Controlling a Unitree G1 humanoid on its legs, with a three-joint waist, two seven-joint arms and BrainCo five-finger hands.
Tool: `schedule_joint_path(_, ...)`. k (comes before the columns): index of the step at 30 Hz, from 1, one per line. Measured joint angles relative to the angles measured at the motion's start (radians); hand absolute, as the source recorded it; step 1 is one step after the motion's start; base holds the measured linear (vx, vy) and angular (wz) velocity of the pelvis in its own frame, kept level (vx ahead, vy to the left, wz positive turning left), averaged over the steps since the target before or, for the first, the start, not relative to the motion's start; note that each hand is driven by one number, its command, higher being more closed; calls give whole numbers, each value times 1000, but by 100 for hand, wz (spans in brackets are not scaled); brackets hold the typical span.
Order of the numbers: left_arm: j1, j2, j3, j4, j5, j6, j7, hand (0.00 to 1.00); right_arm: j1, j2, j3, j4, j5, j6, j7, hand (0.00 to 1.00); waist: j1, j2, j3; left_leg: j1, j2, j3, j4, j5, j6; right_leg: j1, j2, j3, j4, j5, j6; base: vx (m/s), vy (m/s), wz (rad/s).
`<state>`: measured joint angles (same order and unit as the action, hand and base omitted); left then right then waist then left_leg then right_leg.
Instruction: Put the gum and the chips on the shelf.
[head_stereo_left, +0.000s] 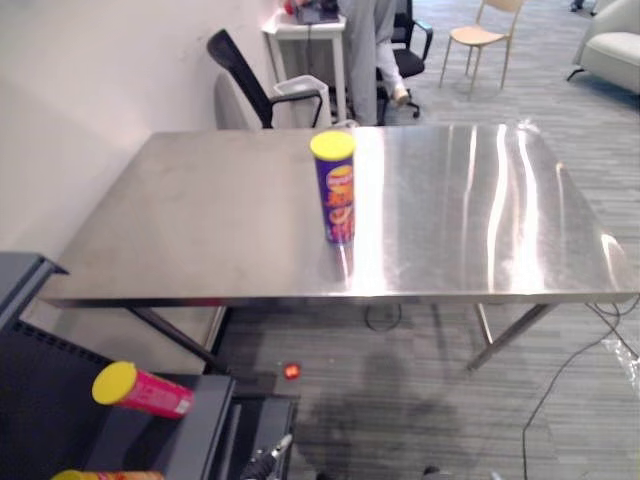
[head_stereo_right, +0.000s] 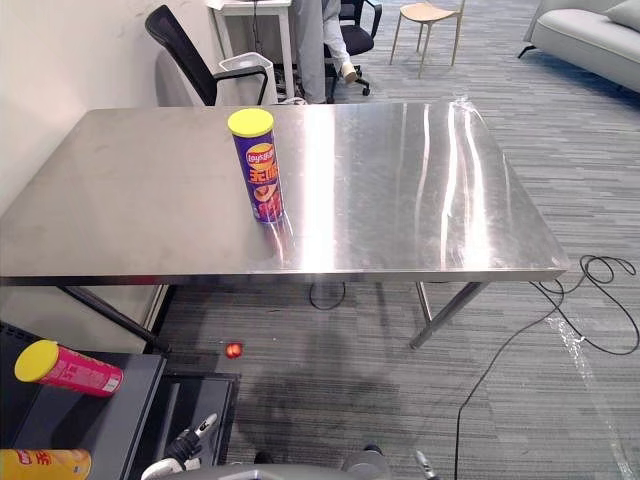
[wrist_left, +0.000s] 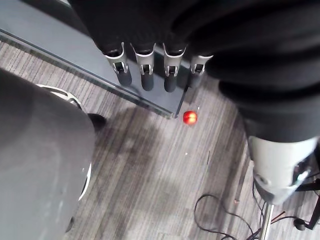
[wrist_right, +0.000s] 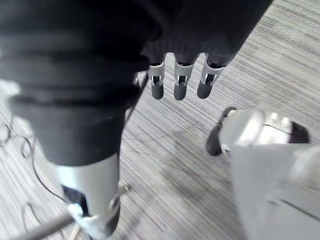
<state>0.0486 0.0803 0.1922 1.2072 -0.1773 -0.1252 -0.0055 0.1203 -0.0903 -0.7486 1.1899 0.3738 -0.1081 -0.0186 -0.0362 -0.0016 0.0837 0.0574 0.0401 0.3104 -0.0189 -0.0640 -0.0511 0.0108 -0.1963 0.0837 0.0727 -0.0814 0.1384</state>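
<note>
The purple chips can (head_stereo_left: 334, 190) is seen upright in the middle of the desk (head_stereo_left: 200, 220) — judged light, stiff and smooth-walled (tippy, too), best gripped round its middle. It is crowded by nothing. Below the desk's near edge, a pink can (head_stereo_left: 145, 392) is seen lying on the shelf (head_stereo_left: 30, 390). The left hand (wrist_left: 146, 75) and right hand (wrist_right: 180, 85) are held empty, fingers straight.

The chips can (head_stereo_left: 334, 190) is standing upright near the front edge of the worktop (head_stereo_left: 200, 230), leaving open surface to both sides. A pink can (head_stereo_left: 145, 391) is lying across the shelf (head_stereo_left: 40, 395), taking up room there.
</note>
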Motion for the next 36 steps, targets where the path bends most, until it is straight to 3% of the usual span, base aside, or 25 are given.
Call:
schedule_joint_path(4, 14, 0, 16, -15, 4, 1, -1, 0, -33, -94, -199, -37, 32, -7, -34, 0, 10, -8, -6, 14, -12, -6, -78, 55, -1, -1, -4, -39, -41, -5, 9, -119, -96, 5)
schedule_joint_path(5, 35, -1, 40, -17, 4, 0, 0, 0, -80, -235, -330, -124, 100, -46, -94, 0, 8, 6, -19, 13, -8, -20, -84, 66, -7, 8, 3, -61, -50, -14, 7, -200, -118, 17)
schedule_joint_path(6, 38, 0, 50, -17, 4, 0, 0, 0, -96, -254, -332, -124, 101, -56, -106, 0, 8, 2, -22, 13, -7, -23, -84, 66, -8, 10, 3, -65, -52, -14, 7, -181, -108, 17)
schedule_joint_path(9, 41, 4, 53, -17, 4, 0, 0, 0, -128, -248, -332, -167, 106, -54, -116, 0, 7, -4, -27, 7, -8, -25, -84, 66, -8, 9, 1, -68, -56, -13, 8, -6, -15, 3)
schedule_joint_path(11, 45, 1, 59, -17, 5, 1, 0, 0, -126, -203, -312, -360, 106, -47, -145, 0, 1, 0, -31, -1, -7, -25, -82, 66, -8, 2, -2, -68, -57, -7, 18, 22, -6, -1)
schedule_joint_path(13, 59, -1, 84, -22, 10, 4, 0, 0, -135, -193, -261, -631, 55, -83, -218, 0, -14, 1, -33, -4, -10, -21, -78, 62, -10, -3, -3, -63, -54, -2, 24, 60, -8, -2)
schedule_joint_path(16, 69, 6, 91, -36, 29, 4, 0, 0, -176, -197, -263, -752, 15, -147, -265, 0, -13, -6, -45, -4, -5, -22, -78, 61, -12, -1, 6, -65, -56, -2, 24, 59, -30, 0)
schedule_joint_path(20, 73, 3, 98, -59, 44, 4, 0, 0, -196, -126, -234, -917, -41, -159, -302, 0, -13, -21, -53, -4, 7, -24, -78, 60, -14, 0, 16, -72, -54, -1, 24, 23, -48, 1)
schedule_joint_path(25, 73, -29, 108, -70, 58, 4, -1, 0, -176, -61, -135, -1161, -100, -166, -276, 0, -13, -14, -80, -16, 13, -32, -80, 60, -14, -5, 16, -75, -54, 0, 25, -15, -31, 3)
schedule_joint_path(29, 73, -38, 107, -74, 74, 4, -4, 0, -149, -52, -23, -1322, -101, -185, -179, 0, -13, -16, -92, -21, 17, -47, -84, 66, -16, -6, 20, -83, -54, 4, 21, -54, -28, 7)
schedule_joint_path(36, 81, -37, 93, -79, 74, 3, -12, 0, -118, -52, 99, -1387, -97, -188, -75, 0, -13, -25, -104, -37, 17, -78, -84, 85, -14, -5, 20, -113, -52, 4, 21, -42, -21, 12)
